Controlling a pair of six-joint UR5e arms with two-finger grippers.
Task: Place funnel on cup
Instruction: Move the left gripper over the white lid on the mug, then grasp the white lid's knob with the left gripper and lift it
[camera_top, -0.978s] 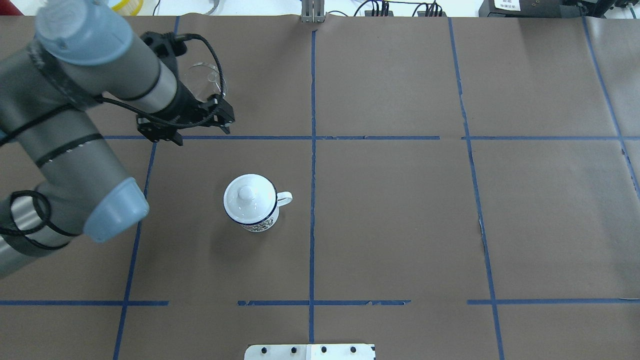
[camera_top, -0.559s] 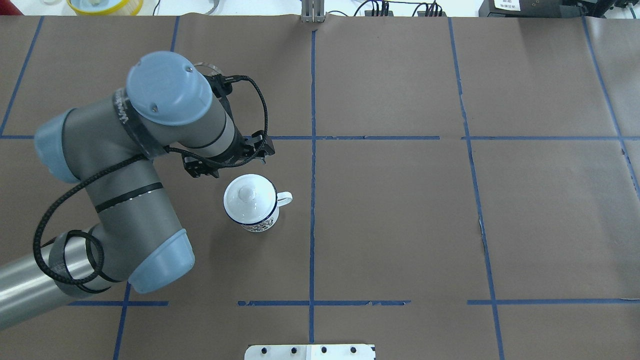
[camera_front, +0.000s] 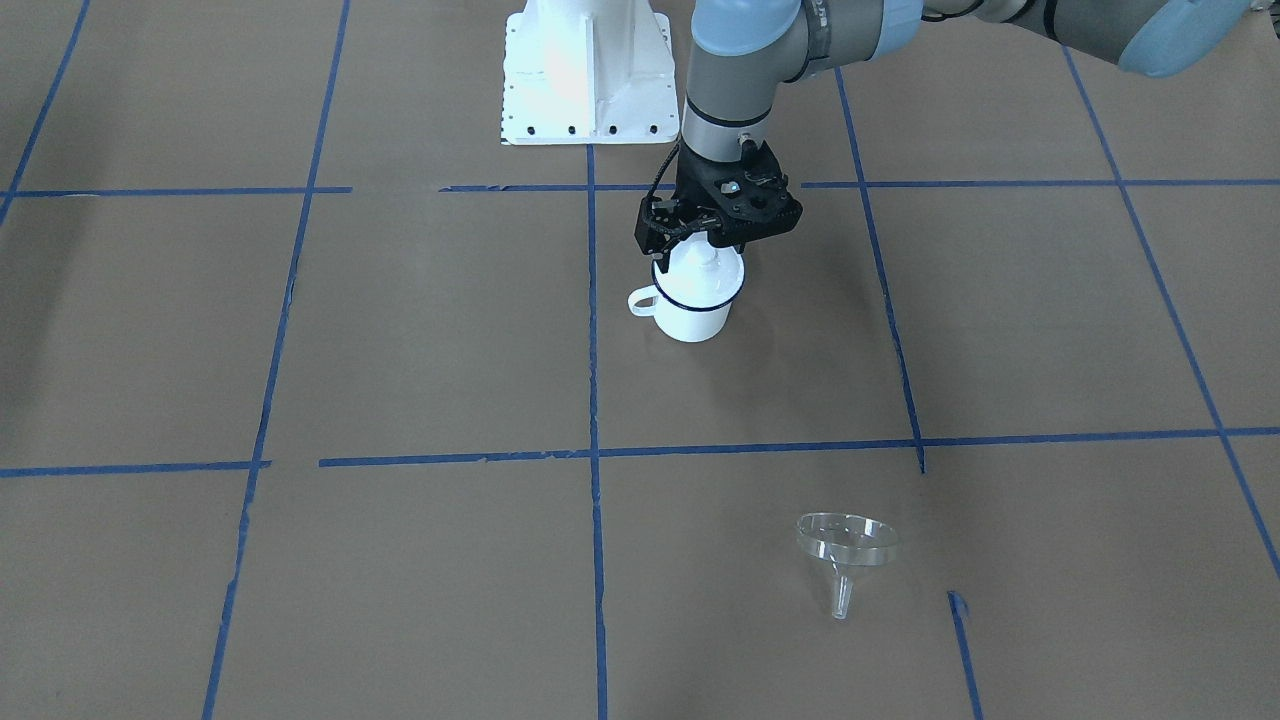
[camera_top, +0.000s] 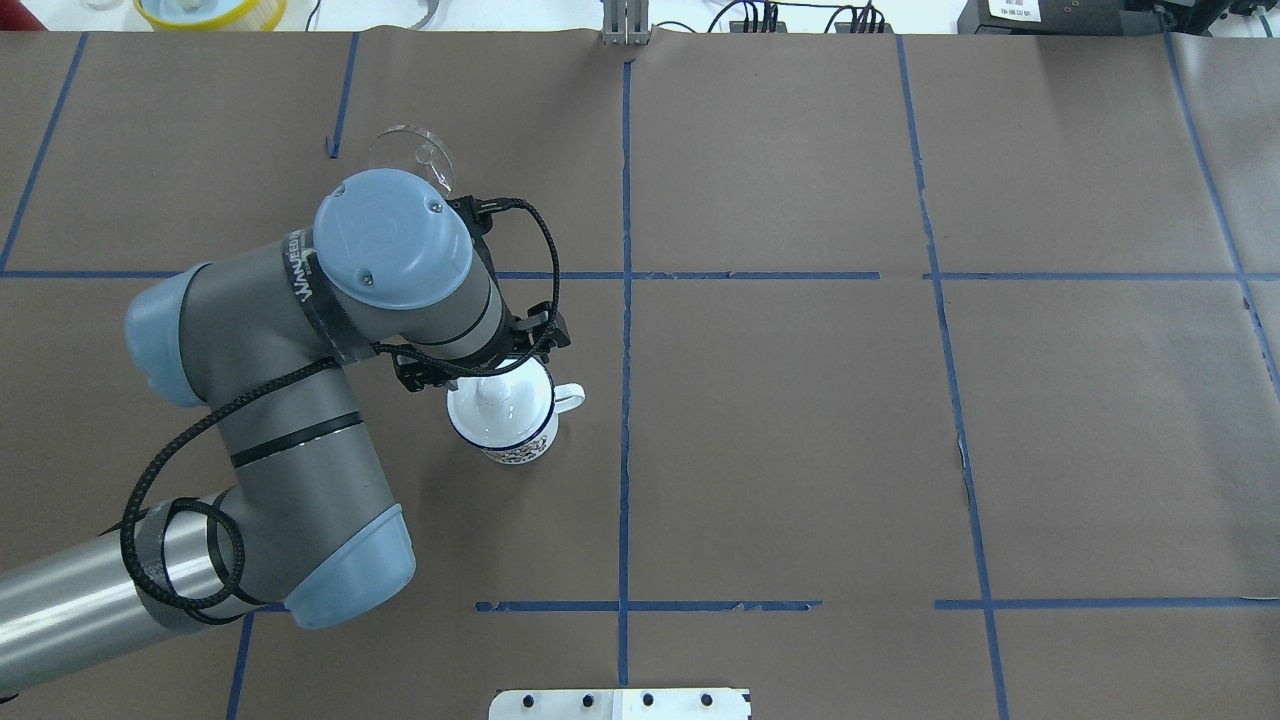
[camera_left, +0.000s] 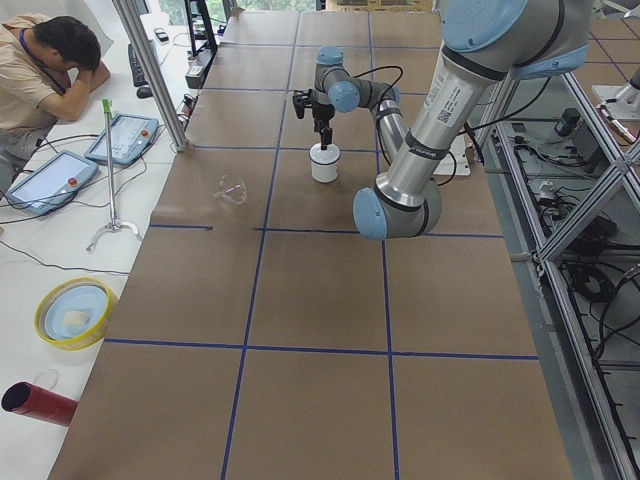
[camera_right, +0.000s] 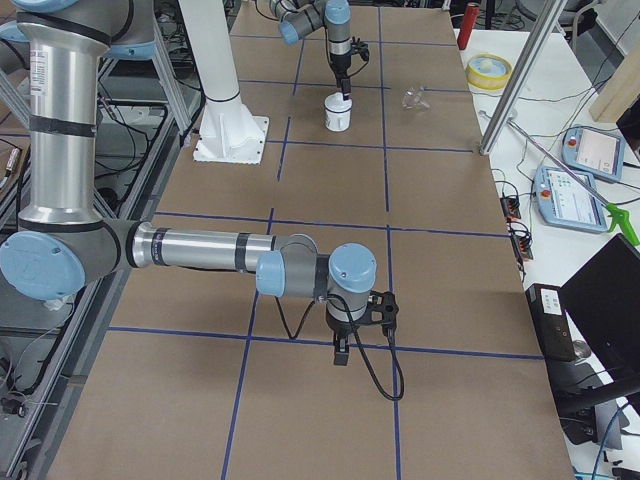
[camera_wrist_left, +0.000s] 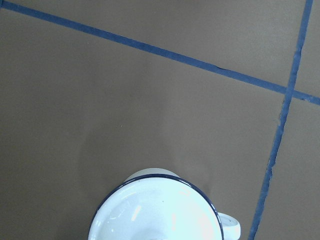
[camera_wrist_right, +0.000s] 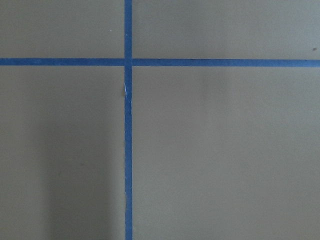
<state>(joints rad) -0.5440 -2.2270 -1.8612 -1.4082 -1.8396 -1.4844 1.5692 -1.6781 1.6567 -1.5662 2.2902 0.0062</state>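
The cup (camera_front: 690, 312), a white enamel mug with a dark blue rim, stands left of the table's middle with a flat white knobbed lid (camera_front: 712, 276) on it. It also shows in the overhead view (camera_top: 512, 440) and the left wrist view (camera_wrist_left: 156, 212). My left gripper (camera_front: 706, 248) hangs open just above the lid's knob, its fingers either side of it. The clear funnel (camera_top: 410, 160) stands alone on the far side of the table, untouched; it also shows in the front view (camera_front: 846, 545). My right gripper (camera_right: 341, 350) is far from both; it is open.
The white robot base (camera_front: 585, 75) stands on the near edge. A yellow bowl (camera_top: 210, 10) and a red cylinder (camera_left: 35, 400) lie off the paper. A metal pole (camera_left: 150, 70) stands at the far edge, with an operator (camera_left: 50, 60) and tablets beyond.
My left arm has swung from beside the funnel toward me and now hangs over the lidded cup. The funnel and cup have not moved.
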